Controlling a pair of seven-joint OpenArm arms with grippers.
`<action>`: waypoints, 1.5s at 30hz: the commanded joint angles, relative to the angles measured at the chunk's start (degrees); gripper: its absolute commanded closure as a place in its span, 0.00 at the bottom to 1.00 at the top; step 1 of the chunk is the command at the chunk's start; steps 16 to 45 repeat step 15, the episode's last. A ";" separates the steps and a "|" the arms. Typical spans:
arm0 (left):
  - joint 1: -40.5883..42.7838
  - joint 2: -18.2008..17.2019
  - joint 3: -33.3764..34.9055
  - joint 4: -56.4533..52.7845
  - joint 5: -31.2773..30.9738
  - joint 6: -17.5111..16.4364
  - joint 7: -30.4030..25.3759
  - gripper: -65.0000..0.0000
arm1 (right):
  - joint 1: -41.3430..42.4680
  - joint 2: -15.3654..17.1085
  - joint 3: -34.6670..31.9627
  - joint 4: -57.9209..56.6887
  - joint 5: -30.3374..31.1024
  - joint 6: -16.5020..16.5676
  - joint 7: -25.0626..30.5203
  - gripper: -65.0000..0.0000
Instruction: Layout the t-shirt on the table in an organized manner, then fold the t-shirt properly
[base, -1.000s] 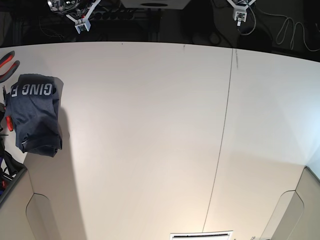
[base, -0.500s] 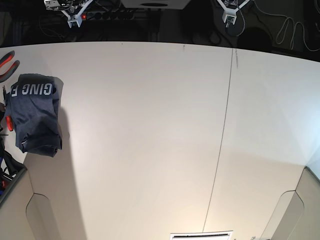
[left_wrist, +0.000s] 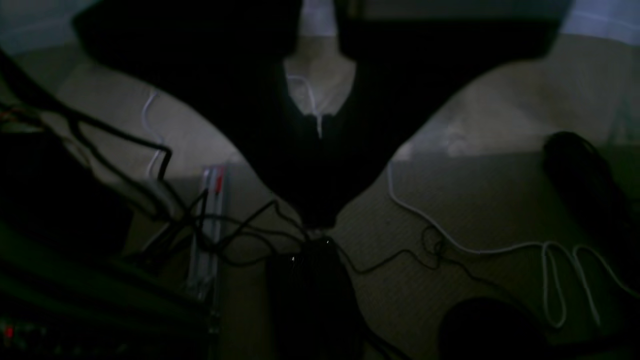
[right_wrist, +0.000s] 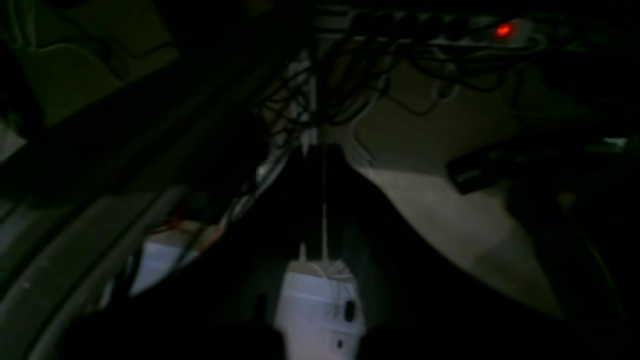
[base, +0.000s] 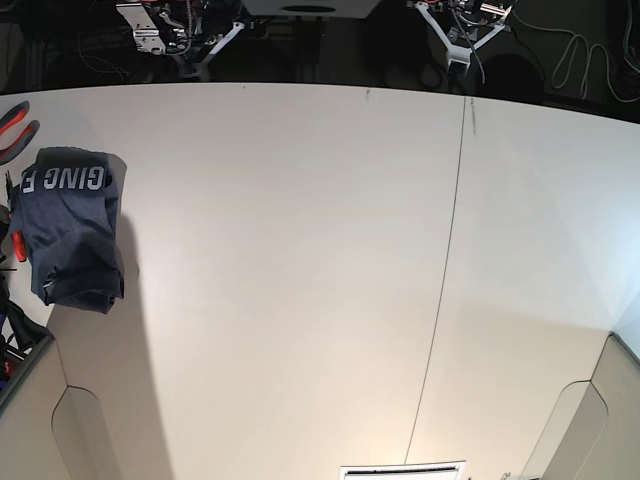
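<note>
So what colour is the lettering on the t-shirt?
White, on the heathered navy t-shirt; clearest in the base view.

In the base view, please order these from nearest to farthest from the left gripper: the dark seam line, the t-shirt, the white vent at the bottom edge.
Left gripper is at top right, beyond the table.
1. Dark seam line: its top end lies just below the gripper.
2. White vent: bottom edge, centre-right.
3. T-shirt: far left edge.
The last two are fairly close.
</note>
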 joint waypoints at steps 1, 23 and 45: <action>-0.13 -0.33 1.46 -0.37 0.09 -0.22 -1.31 1.00 | 0.15 -0.11 -0.02 0.22 -0.04 0.15 0.42 0.97; -3.26 -0.31 10.56 -0.96 0.00 0.92 -6.60 1.00 | 0.17 -0.79 -0.02 0.22 -0.66 -0.87 1.84 0.97; -3.26 -0.31 10.56 -0.96 0.00 0.92 -6.60 1.00 | 0.17 -0.79 -0.02 0.22 -0.66 -0.87 1.84 0.97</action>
